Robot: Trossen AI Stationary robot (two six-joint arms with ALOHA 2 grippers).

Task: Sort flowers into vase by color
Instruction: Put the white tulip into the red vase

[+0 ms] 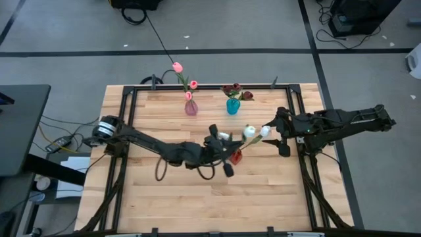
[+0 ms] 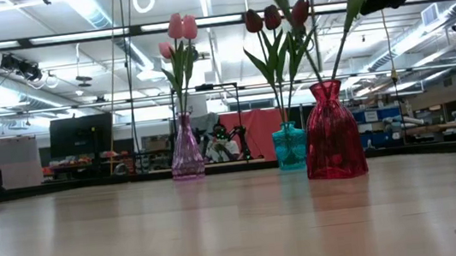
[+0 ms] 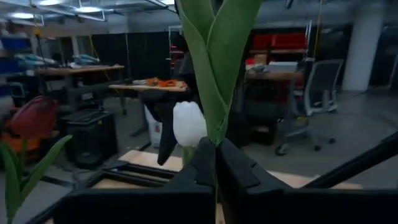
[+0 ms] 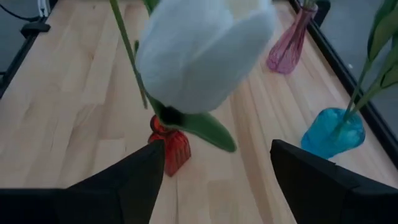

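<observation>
White tulips (image 1: pixel 256 131) lean from a red vase (image 1: pixel 236 157) mid-bench (image 1: pixel 164 204), the left gripper (image 1: pixel 227 153) with jaws pinching a green stem (image 3: pixel 214 68), the right gripper (image 1: pixel 279 135) spread wide just beside a bloom, with pink vase (image 1: pixel 191 107) and blue vase (image 1: pixel 233 105) behind.

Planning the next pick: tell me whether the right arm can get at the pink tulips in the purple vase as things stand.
Probably yes: the right gripper is open and holds nothing, and the pink tulips stand across bare table, beyond the teal vase.
</observation>
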